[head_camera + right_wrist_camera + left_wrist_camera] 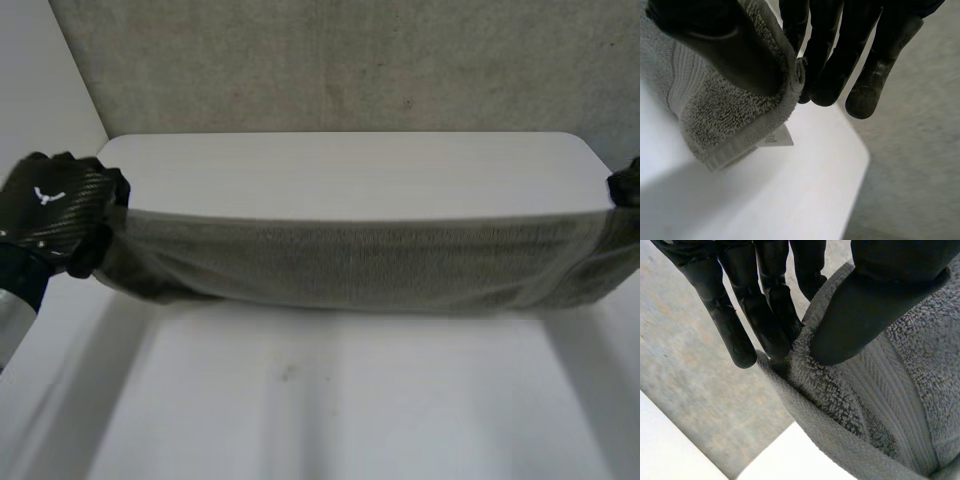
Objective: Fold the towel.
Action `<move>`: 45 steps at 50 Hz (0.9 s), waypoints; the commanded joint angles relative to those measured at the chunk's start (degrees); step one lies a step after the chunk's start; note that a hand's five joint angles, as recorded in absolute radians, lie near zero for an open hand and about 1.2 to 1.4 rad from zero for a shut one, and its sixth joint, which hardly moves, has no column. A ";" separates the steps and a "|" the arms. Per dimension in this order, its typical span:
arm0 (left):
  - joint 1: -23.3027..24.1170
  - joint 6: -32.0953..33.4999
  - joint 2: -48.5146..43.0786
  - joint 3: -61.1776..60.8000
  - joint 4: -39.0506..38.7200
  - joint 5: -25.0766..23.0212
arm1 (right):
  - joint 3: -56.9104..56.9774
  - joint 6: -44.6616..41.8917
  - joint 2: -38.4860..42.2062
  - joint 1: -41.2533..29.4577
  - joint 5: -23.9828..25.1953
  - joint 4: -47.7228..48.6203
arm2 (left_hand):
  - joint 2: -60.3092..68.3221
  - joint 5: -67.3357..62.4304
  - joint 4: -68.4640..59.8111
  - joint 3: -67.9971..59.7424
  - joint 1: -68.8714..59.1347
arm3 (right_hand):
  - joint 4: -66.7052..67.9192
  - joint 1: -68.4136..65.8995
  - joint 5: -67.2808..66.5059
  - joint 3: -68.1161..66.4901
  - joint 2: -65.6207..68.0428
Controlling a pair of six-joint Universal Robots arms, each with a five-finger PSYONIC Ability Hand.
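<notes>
Head view: the towel [350, 262], a grey terry one, is stretched in a long band from left to right across the middle of the white table [350, 165], lifted clear of it as far as I can judge. The left robot hand [60, 210] has the towel's left end and the right robot hand [625, 185] its right end, at the table's right edge.

Left wrist view makes that grasp plain: the thumb [865, 305] presses the thick hem against the fingers [770, 315], so this hand is pinching the towel's end. On the right wrist view the same holds. The cloth is held under the thumb and clamped against the fingers beside it, with a small white label [775, 137] hanging from the hem just below the grasp.

My reading is that the towel is being swung out to spread it before any fold, with one edge held up and taut and not yet laid down. The next move calls for both hands to travel together at an even height, holding the tension equal so the band does not skew. They should then raise the towel and swing it toward the far side to lay it out flat before releasing.
</notes>
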State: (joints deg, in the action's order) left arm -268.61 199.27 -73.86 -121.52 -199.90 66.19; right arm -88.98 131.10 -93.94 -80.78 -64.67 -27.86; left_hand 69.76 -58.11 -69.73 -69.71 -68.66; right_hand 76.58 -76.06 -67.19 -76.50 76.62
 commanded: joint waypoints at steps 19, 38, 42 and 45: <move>8.10 -12.73 -31.79 60.83 -0.92 12.89 | 54.43 20.73 29.26 -17.49 -15.84 20.78 | 10.24 -11.89 -10.27 -10.29 -11.34 | 3.42 -3.94 -2.81 -3.50 3.38; 4.06 -28.06 -33.72 51.60 -0.48 16.26 | 36.37 21.93 26.53 -18.01 -8.11 19.15 | 10.24 -11.89 -10.27 -10.29 -11.34 | 3.42 -3.94 -2.81 -3.50 3.38; 3.97 -27.97 -34.51 43.21 -3.39 13.62 | 28.16 19.72 27.41 -18.10 -5.90 20.65 | 10.24 -11.89 -10.27 -10.29 -11.34 | 3.42 -3.94 -2.81 -3.50 3.38; 3.44 -27.80 -36.44 34.16 -8.93 10.63 | 20.08 17.26 28.90 -18.27 -4.59 23.11 | 10.24 -11.89 -10.27 -10.29 -11.34 | 3.42 -3.94 -2.81 -3.50 3.38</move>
State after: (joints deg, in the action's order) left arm -264.57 170.96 -108.10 -72.79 -201.91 81.18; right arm -56.36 152.08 -66.94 -98.83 -71.89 -8.12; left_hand 69.77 -58.11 -69.86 -69.74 -68.90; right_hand 76.58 -76.06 -67.20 -76.74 76.62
